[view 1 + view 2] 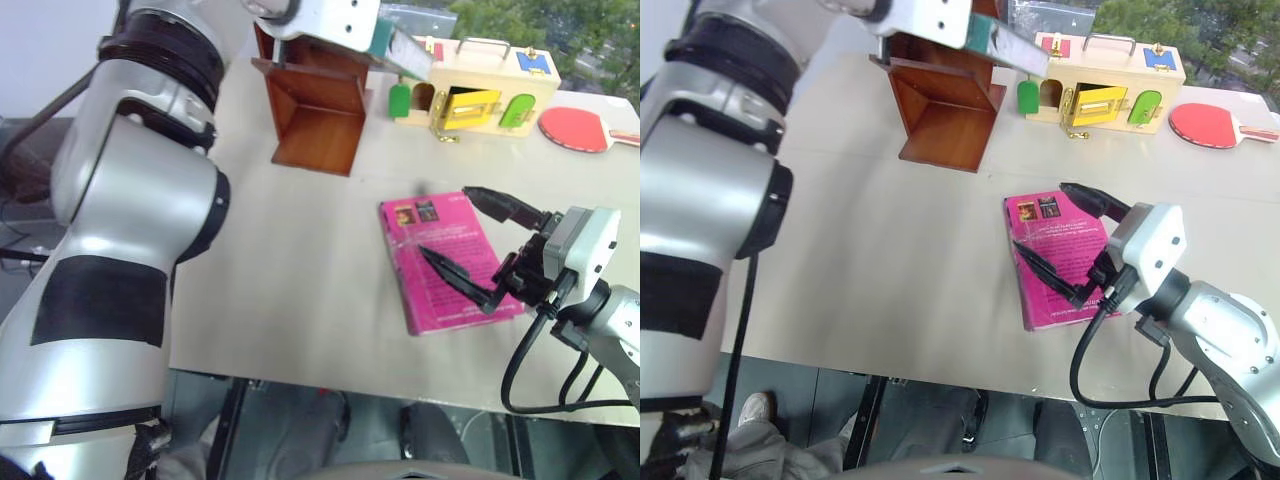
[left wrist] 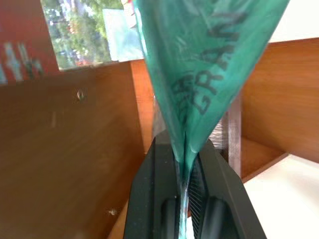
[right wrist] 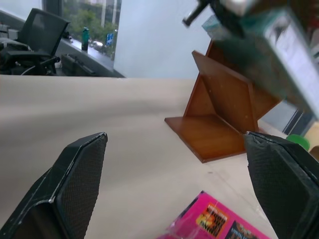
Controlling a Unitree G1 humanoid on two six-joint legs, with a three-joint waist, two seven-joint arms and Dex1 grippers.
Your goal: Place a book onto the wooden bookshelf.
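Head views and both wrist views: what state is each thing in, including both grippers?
Left gripper: shut on the teal book.
Teal book: held up at the wooden bookshelf, not yet released.
Wooden bookshelf: on the table, compartment open.
Right gripper: open, above the pink book.
Pink book: flat, closed.
Latch box: yellow door ajar.
Red paddle: lying flat.

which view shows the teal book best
The left wrist view: the book spreads wide with dark print readable, pinched in the shut left hand. Both eye views catch just a teal edge above the wooden bookshelf; the right wrist view blurs it.
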